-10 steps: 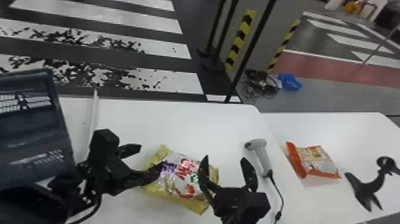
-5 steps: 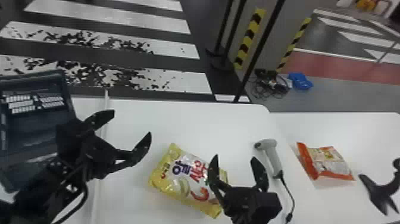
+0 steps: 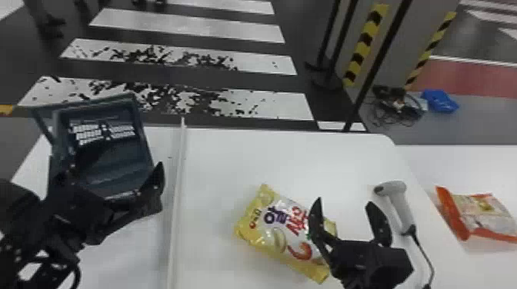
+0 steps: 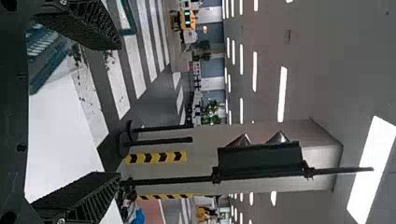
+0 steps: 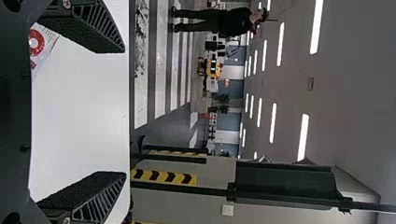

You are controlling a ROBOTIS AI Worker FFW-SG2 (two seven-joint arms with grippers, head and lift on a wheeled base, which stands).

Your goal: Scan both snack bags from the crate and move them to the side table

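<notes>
My left gripper [image 3: 139,153] near the crate [image 3: 144,151], fingers spread, nothing between them; my right gripper [image 3: 344,200] likewise, beside the yellow snack bag [image 3: 269,230] on the white table [image 3: 230,157]. Orange snack bag [image 3: 481,215] lies on the side table [image 3: 461,165].

Head view steeply downward, wrist views outward, striped floor [image 3: 184,22] shared

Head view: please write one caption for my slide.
Yellow snack bag near the open right tool; orange snack bag on the side table.

The right hand [image 3: 344,200] partly hides the yellow snack bag [image 3: 275,234].
</notes>
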